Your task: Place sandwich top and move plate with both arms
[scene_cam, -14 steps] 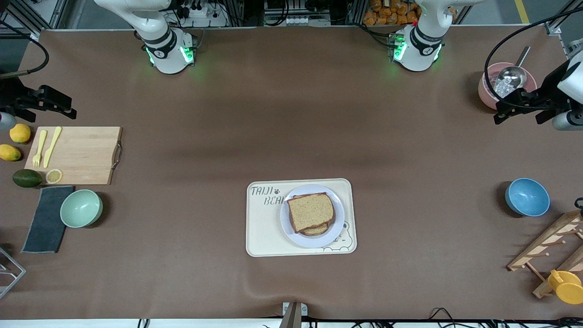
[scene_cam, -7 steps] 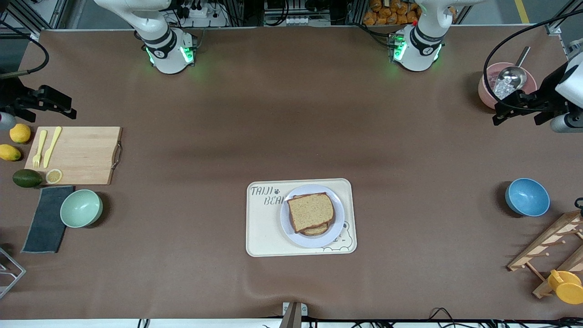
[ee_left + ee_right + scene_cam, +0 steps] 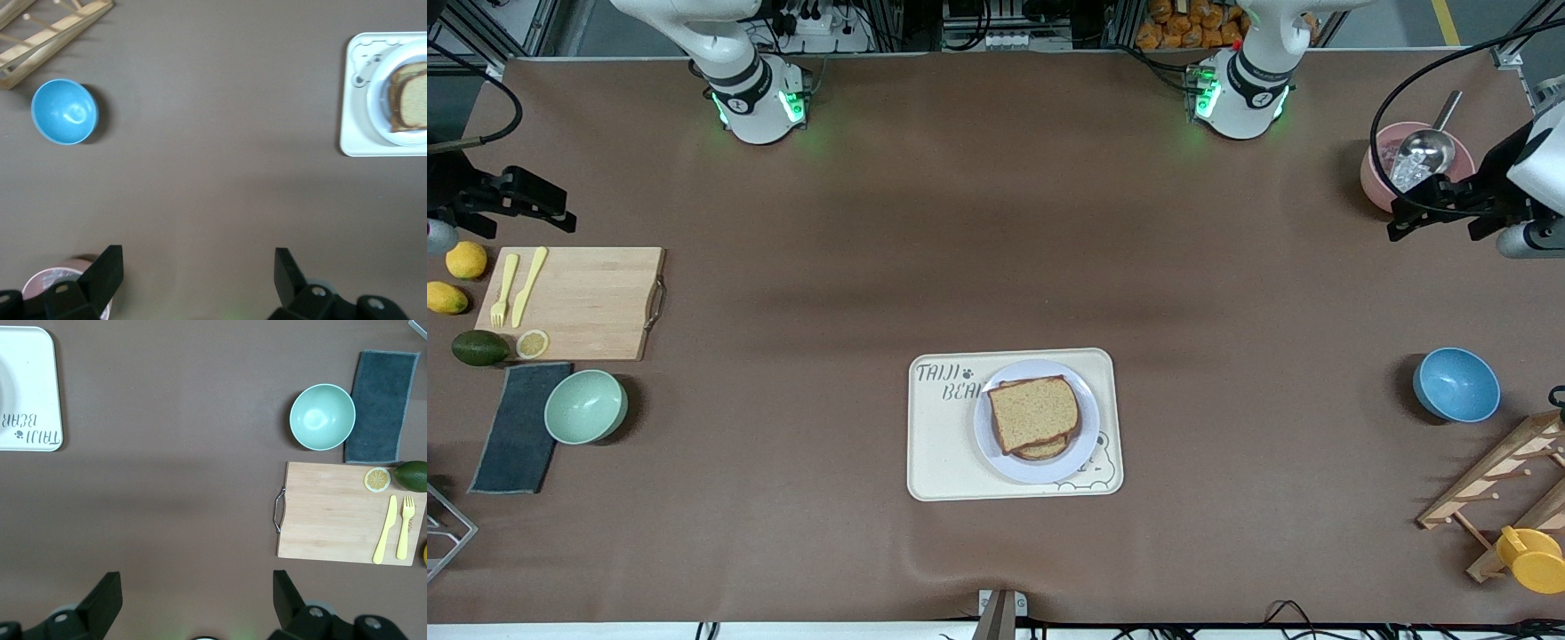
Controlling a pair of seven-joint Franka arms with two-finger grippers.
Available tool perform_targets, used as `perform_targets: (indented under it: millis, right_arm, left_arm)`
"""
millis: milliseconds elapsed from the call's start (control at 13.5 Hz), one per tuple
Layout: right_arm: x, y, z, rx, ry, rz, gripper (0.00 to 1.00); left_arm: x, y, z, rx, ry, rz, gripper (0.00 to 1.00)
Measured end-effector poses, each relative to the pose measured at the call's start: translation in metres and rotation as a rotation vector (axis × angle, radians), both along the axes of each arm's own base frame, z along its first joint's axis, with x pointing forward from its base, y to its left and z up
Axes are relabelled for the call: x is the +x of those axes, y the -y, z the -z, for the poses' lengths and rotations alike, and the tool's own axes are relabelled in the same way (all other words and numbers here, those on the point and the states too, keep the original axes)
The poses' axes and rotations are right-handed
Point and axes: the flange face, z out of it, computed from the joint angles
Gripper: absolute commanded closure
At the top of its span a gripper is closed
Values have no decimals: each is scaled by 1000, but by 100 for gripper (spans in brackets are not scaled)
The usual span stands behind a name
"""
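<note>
The sandwich top (image 3: 1034, 412), a brown bread slice, lies on top of another slice on the plate (image 3: 1082, 452). The plate sits on a cream tray (image 3: 943, 449) in the middle of the table. The left wrist view also shows the sandwich top (image 3: 412, 105) on the plate (image 3: 377, 100). My left gripper (image 3: 1436, 222) hangs open and empty over the table beside a pink bowl, at the left arm's end; its jaws (image 3: 197, 267) stand wide apart. My right gripper (image 3: 525, 213) hangs open and empty above the cutting board's end of the table; it also shows in the right wrist view (image 3: 197, 590).
A pink bowl with a metal scoop (image 3: 1416, 163), a blue bowl (image 3: 1456, 384), a wooden rack (image 3: 1498, 480) and a yellow cup (image 3: 1532, 558) stand at the left arm's end. A cutting board (image 3: 583, 302), a green bowl (image 3: 585, 406), a dark cloth (image 3: 516, 427) and fruit lie at the right arm's end.
The left gripper has drifted slightly toward the pink bowl. The right gripper has barely shifted. The sandwich, plate and tray have not moved.
</note>
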Motion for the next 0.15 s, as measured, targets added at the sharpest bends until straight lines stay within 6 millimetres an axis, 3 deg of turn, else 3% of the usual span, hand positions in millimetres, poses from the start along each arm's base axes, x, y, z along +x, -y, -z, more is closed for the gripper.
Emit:
perform_targets:
  millis: [148]
  right_arm:
    - [0, 1, 0, 0, 0, 2, 0]
  left_arm:
    - [-1, 0, 1, 12, -6, -26, 0]
